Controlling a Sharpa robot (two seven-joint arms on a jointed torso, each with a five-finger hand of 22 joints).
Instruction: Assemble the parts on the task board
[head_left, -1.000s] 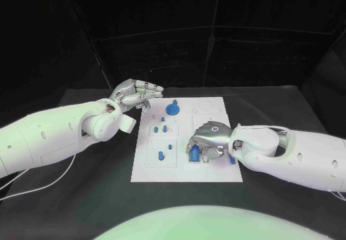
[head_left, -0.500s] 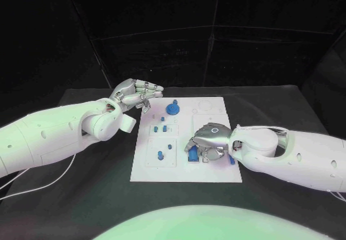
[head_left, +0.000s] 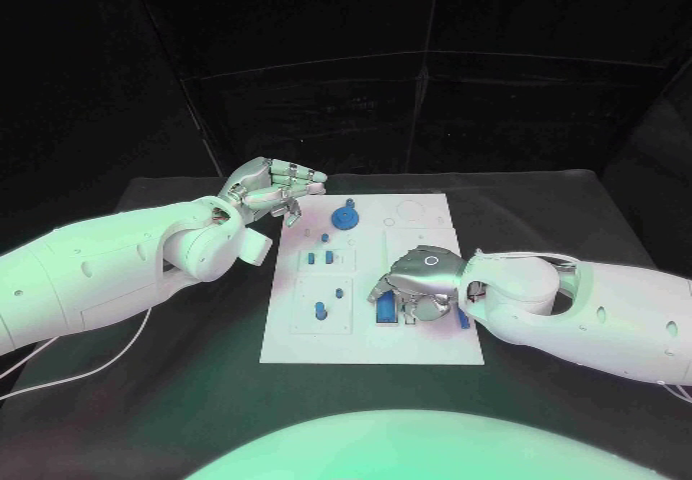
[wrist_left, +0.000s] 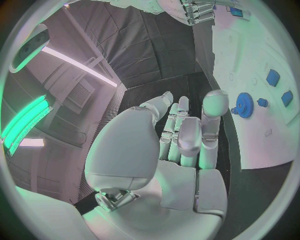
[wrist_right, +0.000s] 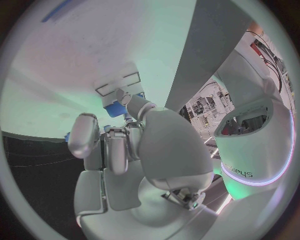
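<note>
Over the last second your right hand (head_left: 415, 285) has crept slightly down and to the right over the lower right of the white board (head_left: 293, 340), and the long blue block (head_left: 387, 308) beneath it has barely shifted — so you are still at that piece, not finished with it. In the head view the fingers curl down around the block's upper end; they appear to be letting go of it, though whether it sits fully in its slot you cannot tell from here. A second blue piece (head_left: 462, 320) lies at the board's right edge, just beside the hand. Your left hand (head_left: 271, 187) has not moved: it hovers at the board's upper left corner, fingers curled in together, holding nothing. The blue gear (head_left: 345, 215) stands near the top of the board, with small blue pegs (head_left: 329, 258) below it. Writing — the right wrist view shows "SHARPA" (wrist_right: 240, 173) on the robot's own casing; the board's markings are too small to read.
</note>
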